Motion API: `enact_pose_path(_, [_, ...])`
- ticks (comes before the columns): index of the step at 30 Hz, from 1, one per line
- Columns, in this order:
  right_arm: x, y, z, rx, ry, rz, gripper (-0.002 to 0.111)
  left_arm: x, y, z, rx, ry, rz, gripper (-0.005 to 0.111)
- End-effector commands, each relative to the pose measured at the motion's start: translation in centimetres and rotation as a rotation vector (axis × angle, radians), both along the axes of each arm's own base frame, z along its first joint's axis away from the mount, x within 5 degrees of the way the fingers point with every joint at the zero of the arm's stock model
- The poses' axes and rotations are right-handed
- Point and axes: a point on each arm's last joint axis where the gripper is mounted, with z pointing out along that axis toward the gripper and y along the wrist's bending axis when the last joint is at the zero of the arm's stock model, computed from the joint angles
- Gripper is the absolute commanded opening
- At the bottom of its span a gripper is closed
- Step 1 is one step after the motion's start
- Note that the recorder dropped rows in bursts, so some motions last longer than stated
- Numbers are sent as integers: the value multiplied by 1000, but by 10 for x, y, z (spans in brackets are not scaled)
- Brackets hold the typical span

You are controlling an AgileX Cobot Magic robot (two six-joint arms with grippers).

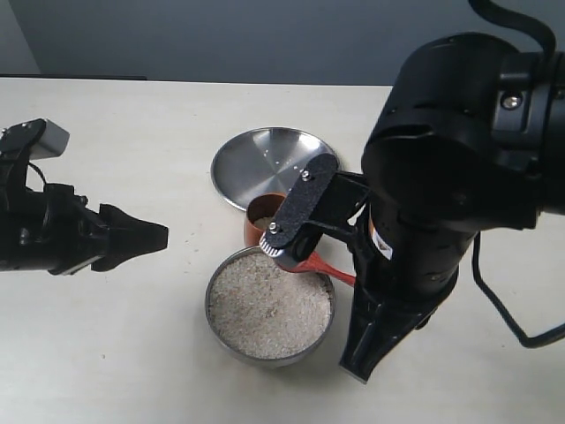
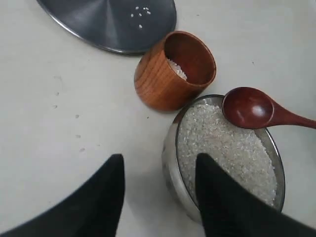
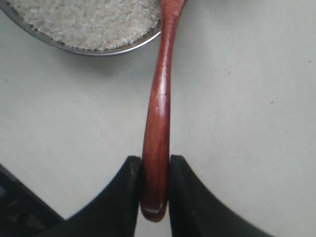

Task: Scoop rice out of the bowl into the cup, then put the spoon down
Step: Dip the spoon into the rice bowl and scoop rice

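The steel bowl point(image 1: 210, 305) holds a level mass of rice point(image 1: 267, 306) at the table's centre front. Just behind it, close to the bowl's rim, stands the reddish-brown cup point(image 1: 257, 226) with some rice point(image 2: 178, 69) at its bottom. My right gripper point(image 3: 155, 165) is shut on the end of the spoon point(image 3: 160, 98) handle. The spoon's oval head point(image 2: 249, 107) is empty and hangs over the bowl's rim point(image 2: 170, 153) on the side next to the cup point(image 2: 163, 81). My left gripper point(image 1: 161, 237) is open and holds nothing, off to the left of the bowl.
A flat steel plate point(image 1: 265, 159) lies behind the cup, with a few loose grains point(image 2: 139, 14) on it. More stray grains point(image 2: 79, 136) dot the table left of the cup. The bulky right arm point(image 1: 441, 194) towers over the bowl's right side.
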Motion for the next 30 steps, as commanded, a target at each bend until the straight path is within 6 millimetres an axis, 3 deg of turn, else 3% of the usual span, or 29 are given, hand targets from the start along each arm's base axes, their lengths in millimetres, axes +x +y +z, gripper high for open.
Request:
enact_pose_path(1, [-2, 2, 1, 16, 19, -7, -1, -6, -8, -15, 13, 57, -41, 45])
enact_pose_path(8, [-2, 4, -3, 2, 34, 9, -1, -4, -21, -35, 26, 121, -84, 45])
enact_pose_path(20, [1, 24, -14, -126, -71, 168, -1, 3, -26, -38, -30, 60, -101, 45])
enact_pose_path(30, [2, 31, -32, -180, -52, 170, -1, 3, -27, -38, -26, 53, -109, 45])
